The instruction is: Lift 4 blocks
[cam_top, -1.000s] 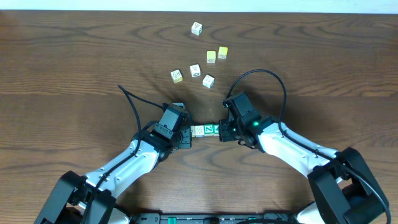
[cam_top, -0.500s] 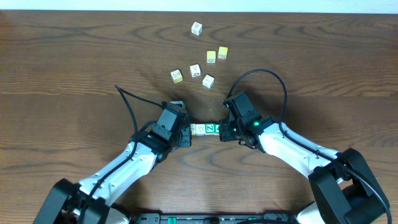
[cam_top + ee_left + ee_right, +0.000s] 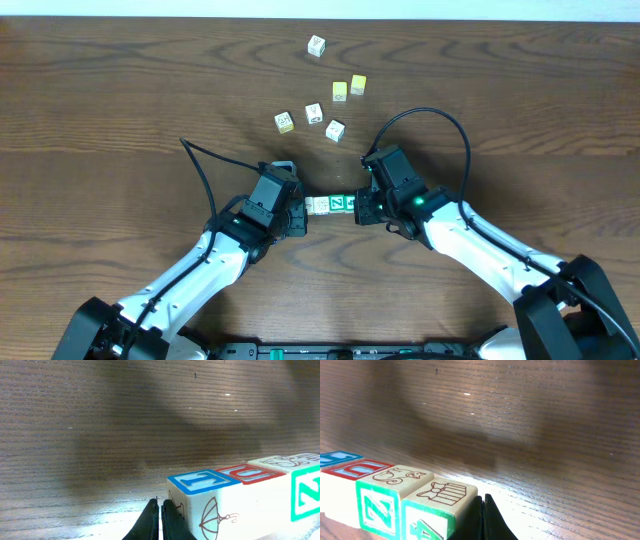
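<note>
Pressing in from opposite ends, your two pincers are squeezing a row of four small wooden alphabet cubes (image 3: 331, 206) between them, near the middle of the dark brown wooden table (image 3: 120, 90).

Your left pincer (image 3: 302, 211) is sitting fully closed. Its black fingertips (image 3: 149, 520) are lying together with no gap, so you are gripping nothing inside it. The closed tips are instead bearing against the outer end of the blue-edged cube (image 3: 199, 481), low on that face.

Your right pincer (image 3: 357, 208) is likewise pinched completely together with nothing between its fingertips (image 3: 490, 520). They are leaning against the outer end of the green-sided cube with a gift drawing on top (image 3: 440, 494).

Between those two end cubes, the red-edged cube (image 3: 250, 474) and the cube with a white N on its green face (image 3: 377, 505) are sitting. All four are lining up face to face in one straight line. From these views you cannot tell whether the row is resting on the table or hanging just clear of it.

Farther up the table, well apart from the row and from both arms, a scatter of six other small cubes (image 3: 314, 113) is lying loose, two of them plain yellow (image 3: 340, 91).
</note>
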Motion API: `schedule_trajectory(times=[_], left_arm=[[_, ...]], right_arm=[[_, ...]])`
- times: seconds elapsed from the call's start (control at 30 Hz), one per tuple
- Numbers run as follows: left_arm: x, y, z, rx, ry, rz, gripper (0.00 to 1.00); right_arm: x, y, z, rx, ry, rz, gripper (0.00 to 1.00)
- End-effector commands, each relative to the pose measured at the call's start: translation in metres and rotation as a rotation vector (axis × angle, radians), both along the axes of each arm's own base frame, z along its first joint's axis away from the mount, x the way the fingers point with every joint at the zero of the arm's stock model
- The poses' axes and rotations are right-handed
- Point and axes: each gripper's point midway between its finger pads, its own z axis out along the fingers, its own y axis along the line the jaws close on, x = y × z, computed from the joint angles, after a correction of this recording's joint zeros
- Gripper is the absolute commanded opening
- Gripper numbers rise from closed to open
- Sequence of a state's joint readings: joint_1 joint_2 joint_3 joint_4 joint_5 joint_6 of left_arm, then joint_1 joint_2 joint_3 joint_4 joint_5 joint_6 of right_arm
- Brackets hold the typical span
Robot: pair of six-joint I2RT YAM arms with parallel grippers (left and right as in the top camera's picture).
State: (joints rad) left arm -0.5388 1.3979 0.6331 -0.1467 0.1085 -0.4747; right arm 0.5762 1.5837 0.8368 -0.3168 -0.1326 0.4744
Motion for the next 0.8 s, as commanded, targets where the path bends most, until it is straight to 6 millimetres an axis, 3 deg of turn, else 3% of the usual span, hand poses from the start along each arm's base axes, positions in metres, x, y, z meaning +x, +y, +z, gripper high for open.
schedule_trajectory(times=[0.0,0.77], left_arm=[[-0.010,-0.047,0.028,-0.191,0.003,-0.142,0.06],[-0.001,-0.053,0.047,-0.207,-0.024,-0.142,0.07]], right_arm=[[-0.025,0.063,0.042,0.245,0.035,0.200,0.01],[-0.026,0.062,0.043,0.243,0.039,0.199,0.01]])
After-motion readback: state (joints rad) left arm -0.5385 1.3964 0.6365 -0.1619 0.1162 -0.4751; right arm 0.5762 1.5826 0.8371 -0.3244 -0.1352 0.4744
